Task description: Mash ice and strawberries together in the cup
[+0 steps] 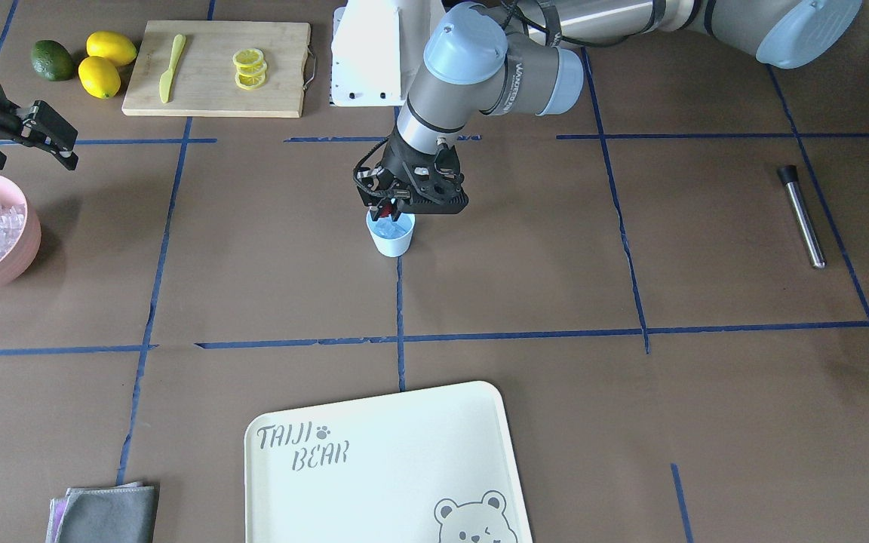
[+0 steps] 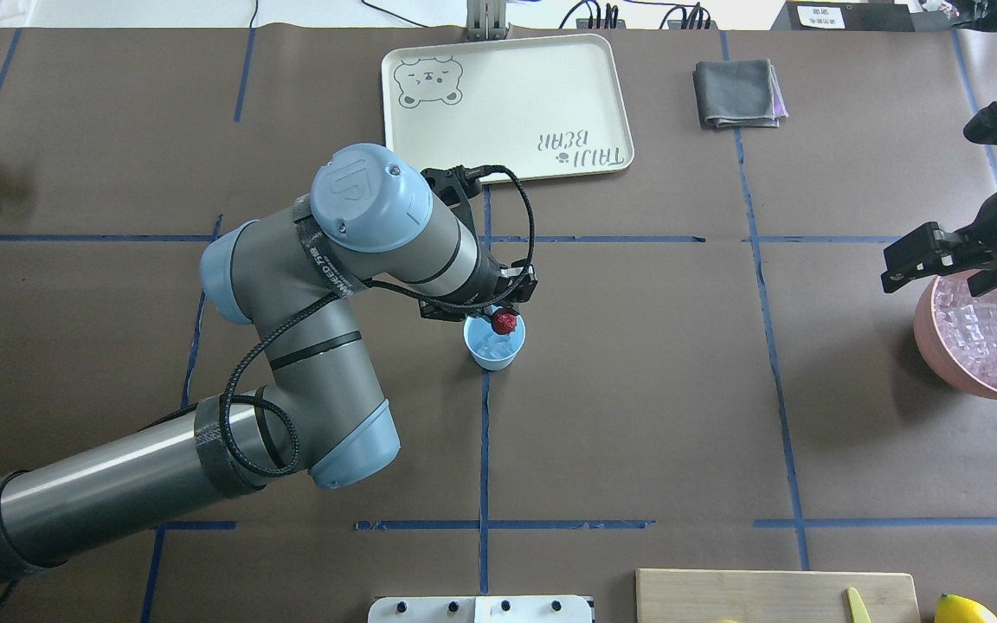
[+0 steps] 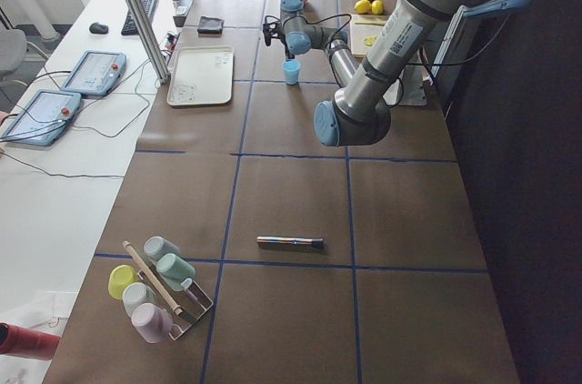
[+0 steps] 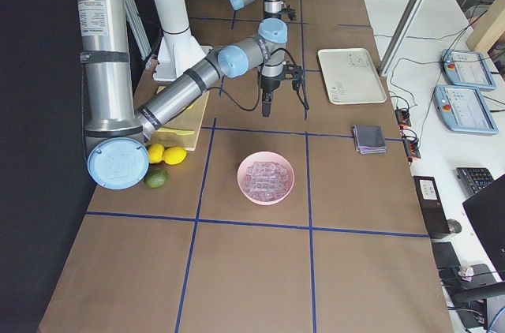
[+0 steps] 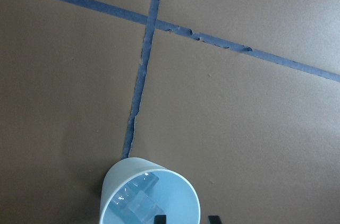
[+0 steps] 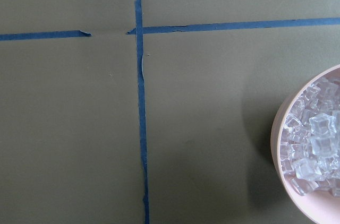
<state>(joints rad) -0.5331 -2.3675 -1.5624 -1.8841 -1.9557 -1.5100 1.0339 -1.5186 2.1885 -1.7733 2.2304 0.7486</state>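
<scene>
The pale blue cup [image 1: 391,240] stands near the table's middle with a few ice cubes [image 5: 135,198] inside. My left gripper [image 1: 391,210] hangs straight over the cup's mouth, shut on the red strawberry [image 2: 505,323], which sits just above the rim. In the left wrist view only two fingertips [image 5: 159,218] show at the bottom edge, and the berry is hidden. More ice [image 6: 313,144] fills the pink bowl [image 1: 23,245]. My right gripper [image 1: 31,151] hovers open and empty beside that bowl.
A metal muddler [image 1: 802,217] lies on the robot's left side of the table. A cutting board [image 1: 216,94] with lemon slices and a yellow knife, two lemons [image 1: 106,64] and an avocado [image 1: 52,60] sit near the base. The bear tray [image 1: 382,467] and a grey cloth [image 1: 106,513] lie at the operators' side.
</scene>
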